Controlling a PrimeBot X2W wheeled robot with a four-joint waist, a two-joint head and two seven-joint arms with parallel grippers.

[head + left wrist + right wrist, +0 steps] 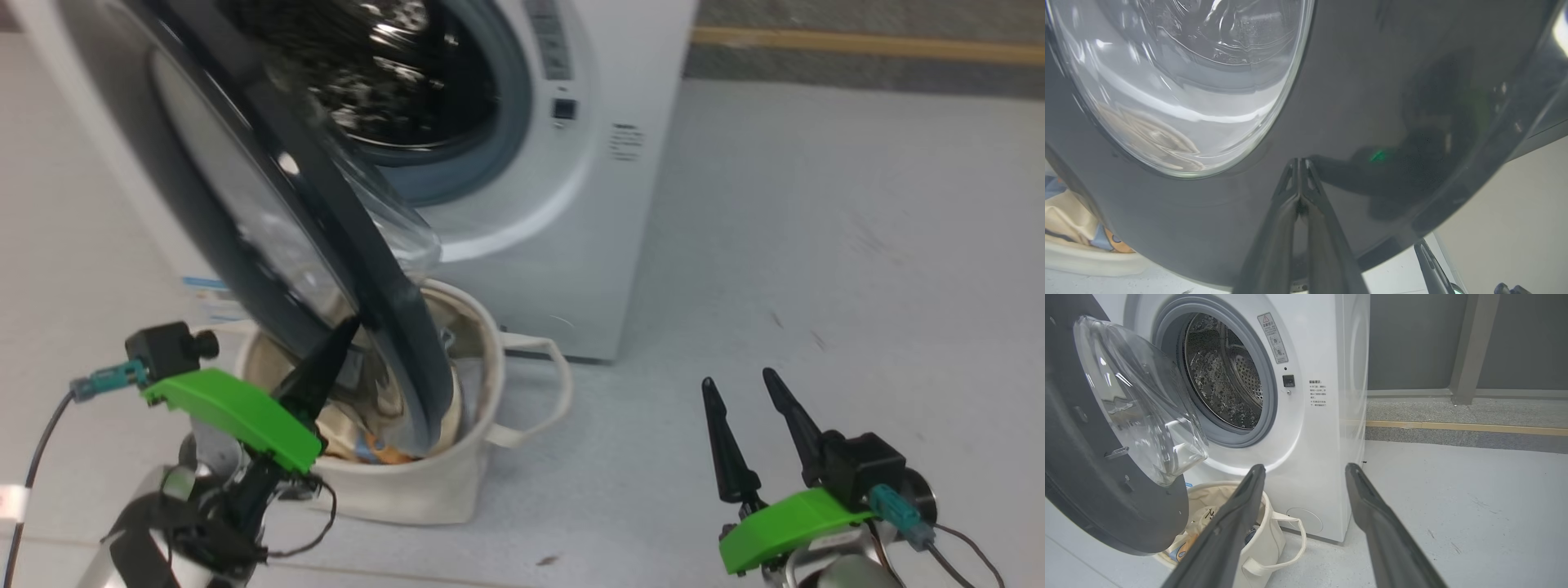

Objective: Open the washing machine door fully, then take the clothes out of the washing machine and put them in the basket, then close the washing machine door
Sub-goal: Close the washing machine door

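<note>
Our left pincer (346,328) has its two dark fingers pressed together with nothing between them. In the left wrist view the left pincer (1299,161) meets its own reflection in the glossy black rim, so its tips are touching the outer face of the washing machine door (1355,102), just below and to the right of the clear glass bowl.

The washing machine door (384,286) stands partly open, swung out from the washing machine (563,245) and leaning over the basket (424,490), which sits on the floor just beyond that pincer's tips. The clothes (375,445) lie inside the basket – cream cloth with a bit of blue and orange showing.

Our right pincer (739,378) is spread wide and holds nothing; it hovers over the grey floor (816,245), well apart from the door. Between and beyond the right pincer's (1305,466) fingers stands the machine's white front, and up to their left the steel drum (1224,384) gapes – we can make out no garment in it.
</note>
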